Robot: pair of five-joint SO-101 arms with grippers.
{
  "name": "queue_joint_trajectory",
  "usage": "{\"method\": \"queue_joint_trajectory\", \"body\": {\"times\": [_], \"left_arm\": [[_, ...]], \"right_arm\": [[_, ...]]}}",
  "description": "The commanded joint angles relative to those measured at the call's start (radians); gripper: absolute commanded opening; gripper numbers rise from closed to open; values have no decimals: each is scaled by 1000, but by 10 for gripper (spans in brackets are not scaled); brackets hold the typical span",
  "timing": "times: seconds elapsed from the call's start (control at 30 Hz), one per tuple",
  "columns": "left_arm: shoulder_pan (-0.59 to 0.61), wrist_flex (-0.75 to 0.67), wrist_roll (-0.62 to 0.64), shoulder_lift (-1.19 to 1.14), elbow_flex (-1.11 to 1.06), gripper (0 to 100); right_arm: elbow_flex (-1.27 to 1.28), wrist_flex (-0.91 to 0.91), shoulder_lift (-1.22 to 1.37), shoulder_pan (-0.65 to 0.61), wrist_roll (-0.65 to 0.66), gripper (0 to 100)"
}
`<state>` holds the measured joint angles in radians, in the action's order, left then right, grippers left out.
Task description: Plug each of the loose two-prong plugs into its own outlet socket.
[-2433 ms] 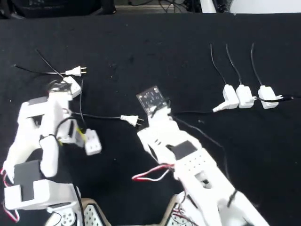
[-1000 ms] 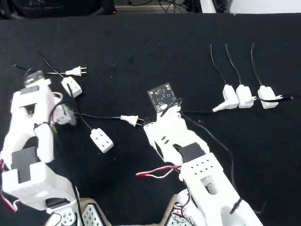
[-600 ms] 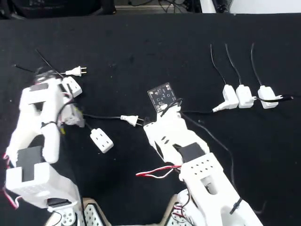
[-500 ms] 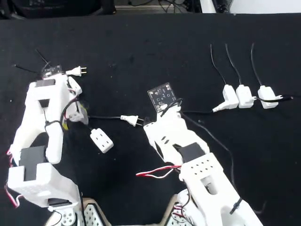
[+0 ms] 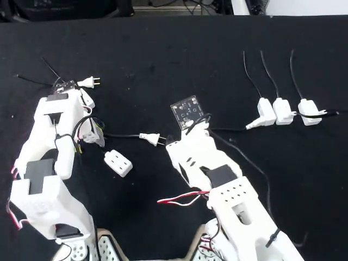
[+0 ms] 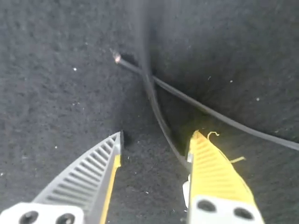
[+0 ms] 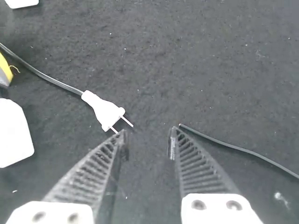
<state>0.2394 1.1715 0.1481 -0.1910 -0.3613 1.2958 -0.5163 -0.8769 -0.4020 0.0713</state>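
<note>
Small white outlet socket block (image 5: pixel 118 163) on the black cloth (image 5: pixel 163 54), apart from the white two-prong plug (image 7: pixel 105 112), plug just ahead of the right gripper (image 7: pixel 147 133), jaws spread, left gripper (image 6: pixel 156 135) spread too, thin black cable (image 6: pixel 159 112) between its tips, that arm now farther up the table than earlier.

white arms (image 5: pixel 46 128), ribbed yellow-edged left tool (image 6: pixel 157 134)

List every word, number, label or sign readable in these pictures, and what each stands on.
No text can be read.
The small dark square circuit board on the right arm carries pale marks, too small to read.
The white plastic outlet socket and the white two-prong plug show no print.
</note>
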Motion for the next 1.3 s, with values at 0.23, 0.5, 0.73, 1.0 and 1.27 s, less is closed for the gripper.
{"method": "queue_joint_trajectory", "body": {"times": [0.23, 0.5, 0.73, 1.0, 1.27], "left_arm": [[205, 58, -26, 21, -21, 230], [282, 52, -78, 48, -67, 230], [292, -41, -84, 46, -157, 230], [305, -112, -140, 57, -228, 230], [305, -107, -135, 57, -242, 230]], "right_arm": [[36, 97, 2, -25, 12, 134], [47, 166, -2, -32, 20, 134], [-156, -183, 1, 55, 80, 134], [-176, -264, -2, -11, 74, 134], [-128, -183, 2, -17, 66, 134]]}}
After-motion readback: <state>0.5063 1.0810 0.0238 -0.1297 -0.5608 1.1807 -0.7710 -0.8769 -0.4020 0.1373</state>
